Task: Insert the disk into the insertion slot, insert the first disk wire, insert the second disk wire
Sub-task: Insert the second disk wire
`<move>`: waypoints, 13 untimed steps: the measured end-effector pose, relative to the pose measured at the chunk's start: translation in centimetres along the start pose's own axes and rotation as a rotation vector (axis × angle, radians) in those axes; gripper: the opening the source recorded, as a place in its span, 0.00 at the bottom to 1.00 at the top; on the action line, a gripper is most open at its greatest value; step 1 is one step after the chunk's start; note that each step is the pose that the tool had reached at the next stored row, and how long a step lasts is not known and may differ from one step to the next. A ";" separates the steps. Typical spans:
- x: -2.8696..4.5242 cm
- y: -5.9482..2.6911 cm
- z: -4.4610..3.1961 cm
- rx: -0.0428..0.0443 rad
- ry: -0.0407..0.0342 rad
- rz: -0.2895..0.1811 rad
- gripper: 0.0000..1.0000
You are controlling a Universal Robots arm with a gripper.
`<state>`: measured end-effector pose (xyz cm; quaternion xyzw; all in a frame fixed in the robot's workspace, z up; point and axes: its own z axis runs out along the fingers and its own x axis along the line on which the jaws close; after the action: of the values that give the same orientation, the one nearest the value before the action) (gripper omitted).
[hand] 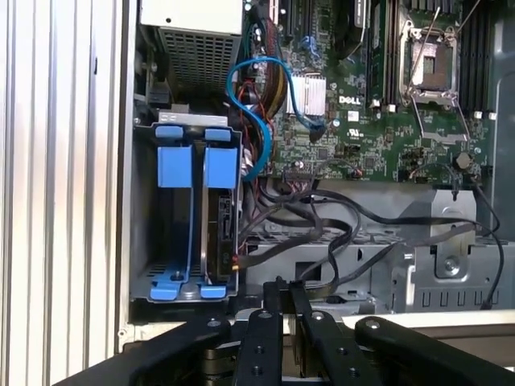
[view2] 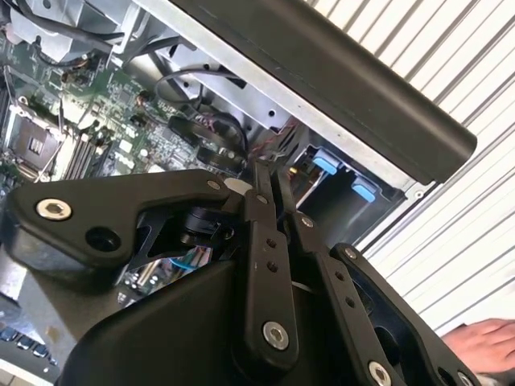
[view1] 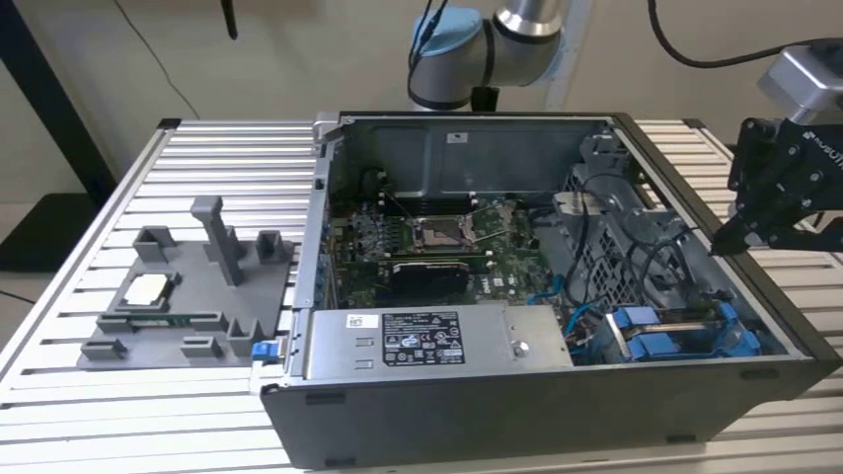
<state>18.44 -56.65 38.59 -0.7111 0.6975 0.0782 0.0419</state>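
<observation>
The disk [hand: 220, 170] stands on edge in its blue carrier inside the insertion slot [hand: 147, 225], the grey drive cage in the corner of the open computer case [view1: 527, 415]. A second blue carrier [hand: 173, 167] sits just beside it in the same cage. From where I stand I cannot tell whether any wire is plugged into the disk. A blue cable [hand: 261, 137] loops from beside the cage across to the motherboard [hand: 386, 104], and several black wires [hand: 322, 221] lie loose next to the bay.

The hand [hand: 286, 285] hangs above the case's side wall near that cage, holding a black wire. Its black fingers are nearly closed, with the wire between them.

In the exterior view the case lies open on the slatted desk [view1: 197, 158], with a grey fixture tray [view1: 185, 286] on the exterior view's left, well apart from the hand. Someone's fingertips [view2: 483, 336] rest on the desk outside the case.
</observation>
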 end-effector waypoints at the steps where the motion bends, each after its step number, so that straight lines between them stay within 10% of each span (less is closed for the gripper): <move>1: 0.00 0.12 -0.01 0.0000 0.0009 0.000 0.16; 13: -0.04 2.57 0.12 -0.0005 0.0155 -0.001 0.16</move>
<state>15.86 -56.65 38.61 -0.7120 0.6975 0.0728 0.0364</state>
